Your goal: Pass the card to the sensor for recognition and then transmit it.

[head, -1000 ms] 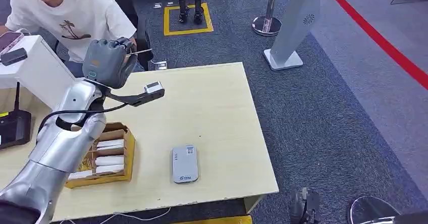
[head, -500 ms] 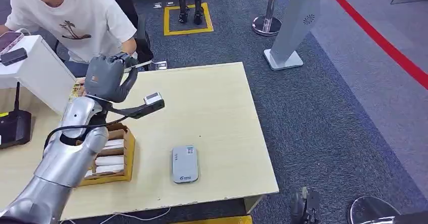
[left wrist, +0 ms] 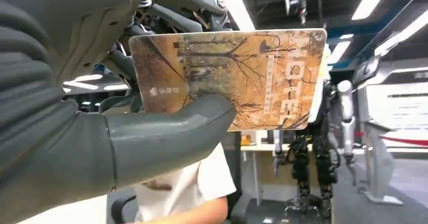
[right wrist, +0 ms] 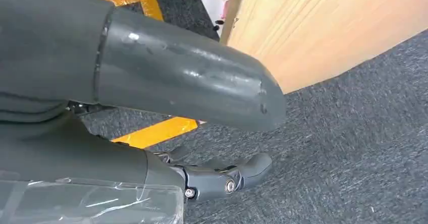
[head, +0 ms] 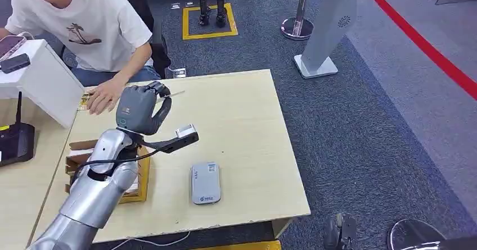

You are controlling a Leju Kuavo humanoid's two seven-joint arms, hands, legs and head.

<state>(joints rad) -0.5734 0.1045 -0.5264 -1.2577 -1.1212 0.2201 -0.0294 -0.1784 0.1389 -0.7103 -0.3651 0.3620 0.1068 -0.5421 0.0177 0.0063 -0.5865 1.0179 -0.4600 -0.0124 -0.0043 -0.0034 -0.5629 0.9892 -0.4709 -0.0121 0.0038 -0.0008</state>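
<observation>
My left hand [head: 140, 109] is raised over the wooden table [head: 242, 120] and pinches a thin card [head: 169, 96], seen edge-on beyond the knuckles. Up close, the card [left wrist: 237, 77] carries an orange picture of autumn trees, and the thumb [left wrist: 166, 133] presses on its face. The grey card sensor [head: 206, 182] lies flat on the table, nearer to me and to the right of that hand. My right hand [right wrist: 151, 93] hangs beside the table's edge above the carpet, fingers apart and holding nothing.
A person in a white T-shirt [head: 95, 19] sits at the far side, one hand [head: 104, 95] flat on the table. A cardboard box of cards [head: 135, 177] lies under my left forearm. A white box [head: 39, 78] and a black device [head: 14, 143] stand at left.
My left hand has come down and toward me and the sensor, carrying the card. The person's hand has landed on the table near the white box.
</observation>
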